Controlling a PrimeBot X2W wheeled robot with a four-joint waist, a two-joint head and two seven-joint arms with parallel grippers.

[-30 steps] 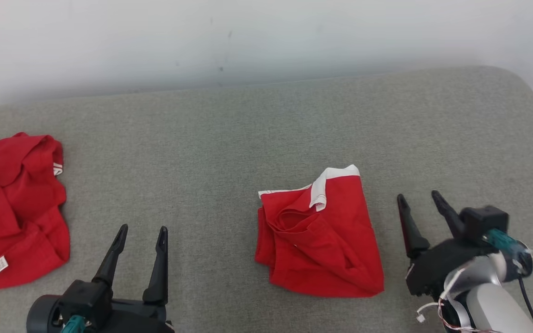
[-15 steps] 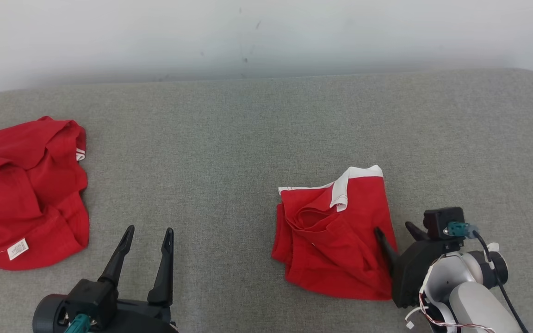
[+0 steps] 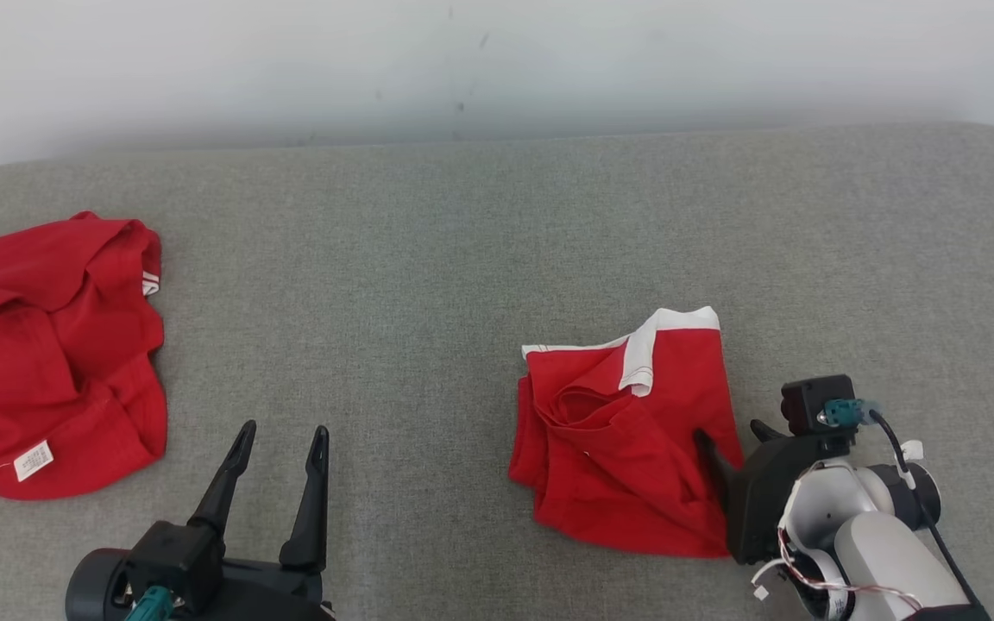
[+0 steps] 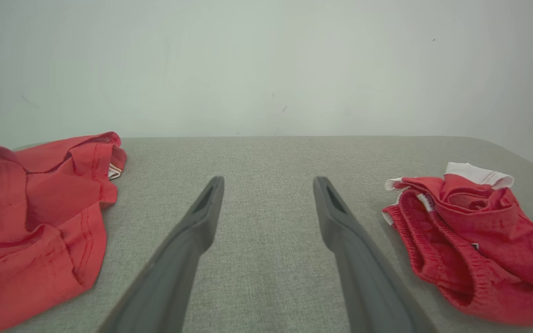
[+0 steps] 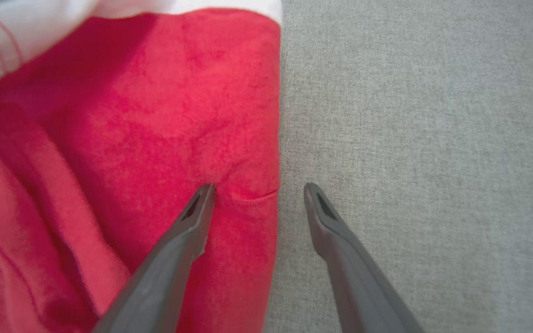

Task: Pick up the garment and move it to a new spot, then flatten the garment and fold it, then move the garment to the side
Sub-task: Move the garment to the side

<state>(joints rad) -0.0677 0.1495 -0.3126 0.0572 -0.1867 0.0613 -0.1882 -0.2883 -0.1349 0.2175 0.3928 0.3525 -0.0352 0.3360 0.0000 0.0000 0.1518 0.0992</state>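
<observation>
Fingers on my right end effector (image 3: 728, 431) are standing apart and clamping nothing. They are straddling the right edge of the red garment (image 3: 618, 448). Through the right wrist camera I am seeing one fingertip over the red cloth and the other over the bare grey upholstered surface (image 5: 410, 115). The garment, loosely folded and trimmed with a white band (image 3: 674, 321), is lying right of centre on that surface. My left end effector (image 3: 283, 427) is sitting at the near left, its fingers spread and empty, pointing toward the pale wall (image 3: 497, 60). A second red garment (image 3: 48, 354), carrying a white label (image 3: 34, 461), is lying well apart at the far left edge.
</observation>
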